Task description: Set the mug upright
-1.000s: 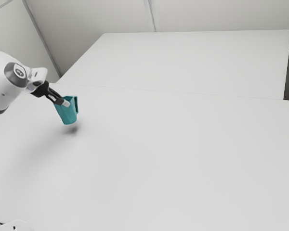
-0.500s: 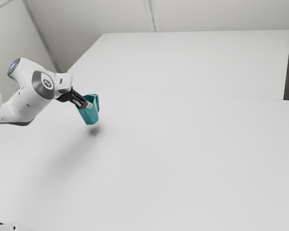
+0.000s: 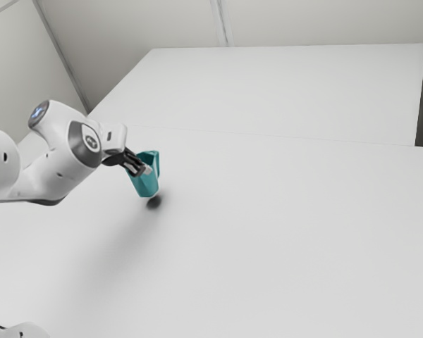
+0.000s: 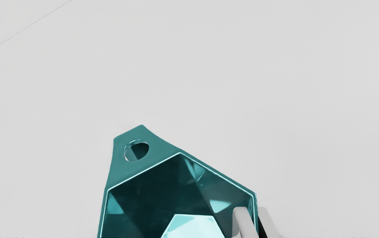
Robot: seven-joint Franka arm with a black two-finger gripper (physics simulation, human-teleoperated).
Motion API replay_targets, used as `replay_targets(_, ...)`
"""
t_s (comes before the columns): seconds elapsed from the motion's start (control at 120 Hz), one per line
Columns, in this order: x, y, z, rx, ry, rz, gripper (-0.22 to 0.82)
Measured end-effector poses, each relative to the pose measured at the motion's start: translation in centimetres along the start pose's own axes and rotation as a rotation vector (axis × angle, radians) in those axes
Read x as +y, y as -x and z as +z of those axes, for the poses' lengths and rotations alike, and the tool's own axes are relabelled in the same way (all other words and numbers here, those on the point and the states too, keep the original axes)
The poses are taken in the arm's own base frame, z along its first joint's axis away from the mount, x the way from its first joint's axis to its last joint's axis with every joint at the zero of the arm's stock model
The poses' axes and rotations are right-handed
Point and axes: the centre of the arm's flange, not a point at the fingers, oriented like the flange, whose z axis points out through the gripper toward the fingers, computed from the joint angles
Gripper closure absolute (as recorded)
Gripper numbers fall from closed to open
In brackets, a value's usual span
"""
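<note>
The teal mug (image 3: pixel 144 185) hangs slightly tilted just above the tabletop (image 3: pixel 268 232), at nine o'clock in the exterior view. The fingers (image 3: pixel 147 170), nearly closed, pinch its wall, one inside and one outside. The white arm (image 3: pixel 53 172) reaches in from nine o'clock.

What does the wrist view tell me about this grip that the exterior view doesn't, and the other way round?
Wrist view: down inside the teal faceted mug, its bright bottom and a round hole in the top of its handle; one light grey fingertip inside the wall, one outside.

Exterior view: the white arm, the mug's slight tilt, and a dark shadow just below its base, suggesting it hangs clear of the white table.

Both: mug, handle and the black two-finger gripper at the rim.
</note>
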Motion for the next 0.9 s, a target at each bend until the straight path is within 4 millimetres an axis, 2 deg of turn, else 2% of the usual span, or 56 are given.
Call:
replay_targets(0.225, 3.3, 0.1, 0.4, -0.005, 0.001, -0.004, 0.79)
replay_targets(0.45, 5.7, 0.9, 1.5, -0.002, 0.014, -0.033, 0.79)
replay_targets(0.9, 8.2, 1.6, 3.1, 0.002, -0.038, -0.038, 0.79)
